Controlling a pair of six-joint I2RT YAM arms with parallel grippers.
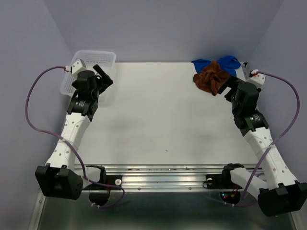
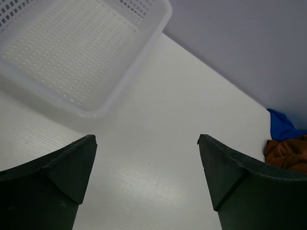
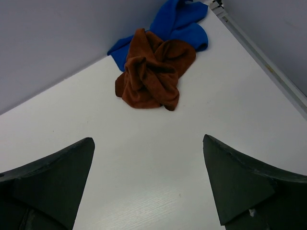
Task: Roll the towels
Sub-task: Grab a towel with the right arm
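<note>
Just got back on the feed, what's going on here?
Nothing is held yet. The brown towel lies crumpled partly over the blue towel at the far right corner of the table, both unrolled. The right arm faces them, jaws open, short of touching. The left arm hangs by the white basket at far left, jaws open too.

Light: bright, even, diffuse, from above. Shadows: soft and faint on your white table (image 1: 158,115), darkest under the basket (image 2: 139,57) wall. Exposure: balanced; whites hold detail. Focus: top view sharp throughout; in your wrist views the near fingers (image 3: 48,182) read dark, underexposed, slightly soft-edged.
</note>
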